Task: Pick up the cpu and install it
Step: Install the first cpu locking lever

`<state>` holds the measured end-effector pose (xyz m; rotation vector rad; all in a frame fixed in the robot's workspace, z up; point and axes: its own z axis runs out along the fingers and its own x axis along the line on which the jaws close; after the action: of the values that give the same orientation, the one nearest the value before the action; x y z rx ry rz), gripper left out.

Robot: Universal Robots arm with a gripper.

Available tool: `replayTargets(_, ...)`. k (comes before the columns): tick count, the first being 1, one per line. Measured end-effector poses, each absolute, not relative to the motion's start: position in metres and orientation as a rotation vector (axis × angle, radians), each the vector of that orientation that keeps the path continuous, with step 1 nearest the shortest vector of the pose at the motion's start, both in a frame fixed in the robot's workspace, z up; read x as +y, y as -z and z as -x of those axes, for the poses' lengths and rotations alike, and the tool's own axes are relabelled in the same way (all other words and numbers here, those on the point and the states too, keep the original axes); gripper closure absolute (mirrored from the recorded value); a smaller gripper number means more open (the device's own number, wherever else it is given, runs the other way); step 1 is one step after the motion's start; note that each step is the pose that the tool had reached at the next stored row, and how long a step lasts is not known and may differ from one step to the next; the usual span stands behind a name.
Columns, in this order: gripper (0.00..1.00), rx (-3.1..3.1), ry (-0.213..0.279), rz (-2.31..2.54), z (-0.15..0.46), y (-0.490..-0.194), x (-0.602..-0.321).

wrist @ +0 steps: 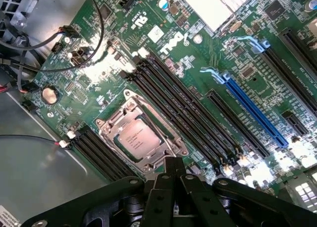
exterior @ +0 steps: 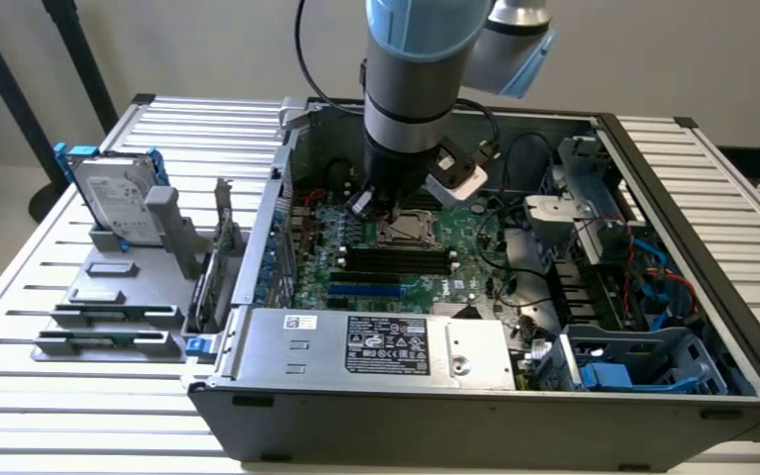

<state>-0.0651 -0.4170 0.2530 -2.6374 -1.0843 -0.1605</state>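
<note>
The cpu (wrist: 139, 138), a small square chip with a shiny silver top, lies flat in the metal-framed socket (wrist: 115, 119) on the green motherboard. In the exterior view the socket (exterior: 416, 228) sits near the middle of the open computer case. My gripper (wrist: 172, 163) hangs just above the socket's edge, its black fingers pressed together with nothing between them. Seen from outside, the gripper (exterior: 377, 205) reaches down into the case right beside the socket, slightly toward the exterior view's left.
Black memory slots (wrist: 188, 105) and a blue expansion slot (wrist: 253, 109) run beside the socket. A silver hard drive in a blue frame (exterior: 114, 196) stands on a grey fixture (exterior: 110, 322) outside the case. The power supply (exterior: 380, 343) fills the case's front left; cables (exterior: 644, 272) crowd its right.
</note>
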Motion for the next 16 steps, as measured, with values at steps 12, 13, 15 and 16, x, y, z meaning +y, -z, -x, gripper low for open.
replayTargets(12,0.89,-1.072,0.162,2.643,0.0711,-0.2508,-0.4199)
replayTargets(13,0.89,-1.071,0.162,2.644,0.0712,-0.2507,-0.4205)
replayTargets(15,0.89,-1.070,0.162,2.644,0.0712,-0.2500,-0.4210)
replayTargets(16,0.89,-1.070,0.162,2.645,0.0712,-0.2493,-0.4211)
